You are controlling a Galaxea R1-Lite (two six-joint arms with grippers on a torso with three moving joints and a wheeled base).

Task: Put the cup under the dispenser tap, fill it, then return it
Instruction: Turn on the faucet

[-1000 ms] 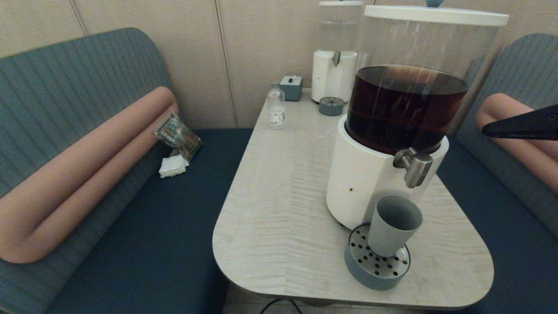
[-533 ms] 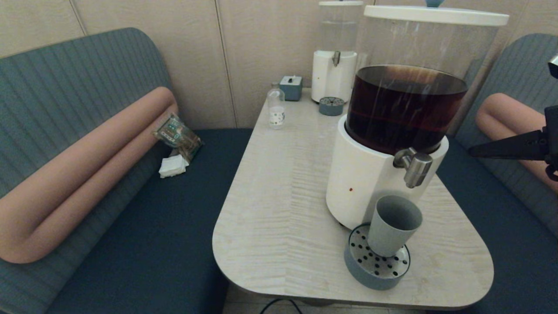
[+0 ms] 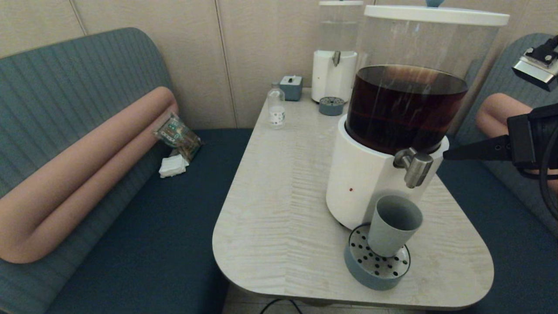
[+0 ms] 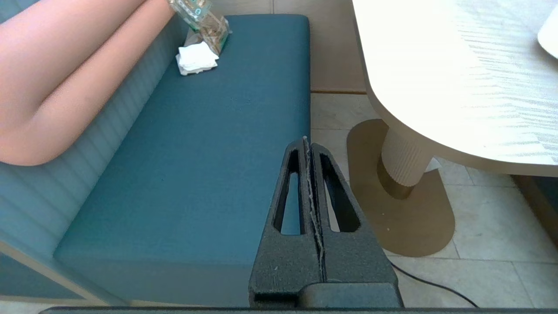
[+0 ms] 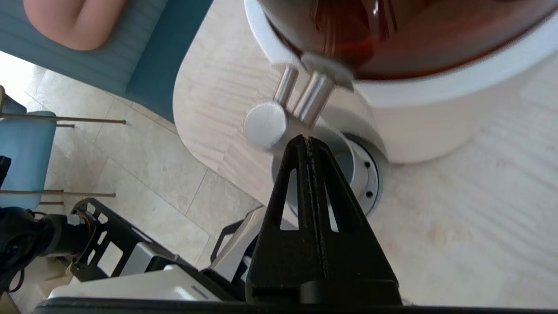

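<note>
Grey-blue plastic catches my eye first in the head view: the cup (image 3: 393, 225) stands upright on the perforated drip tray (image 3: 376, 264) at the foot of the large dispenser (image 3: 392, 126), directly below the dispenser tap (image 3: 414, 165). Dark brown liquid fills the lower part of the clear tank. I see my right gripper (image 3: 449, 154) coming in from the right side at about tap height, its tip near the tap but apart from it; from this angle I can only see one dark wedge. Farther back on the table (image 3: 279, 209) stand a small clear bottle (image 3: 276, 106), a small blue-grey box (image 3: 291, 87) and a smaller dispenser (image 3: 334, 52) with its own drip tray (image 3: 331, 106). On the left bench seat lie a snack packet (image 3: 178, 135) and a white folded napkin (image 3: 173, 165).

From the left wrist view, my left gripper (image 4: 306, 144) hangs low beside the table, over the bench seat (image 4: 196, 152) and tiled floor, with its two fingers pressed flat together and nothing between them.

From the right wrist view, the right gripper (image 5: 307, 139) has its fingers closed against each other, empty. Its tip points at the steel tap (image 5: 279, 113), just beside it; whether it touches I can't quite judge here. Part of the cup's rim (image 5: 346, 150) and the tray show behind the fingers.
</note>
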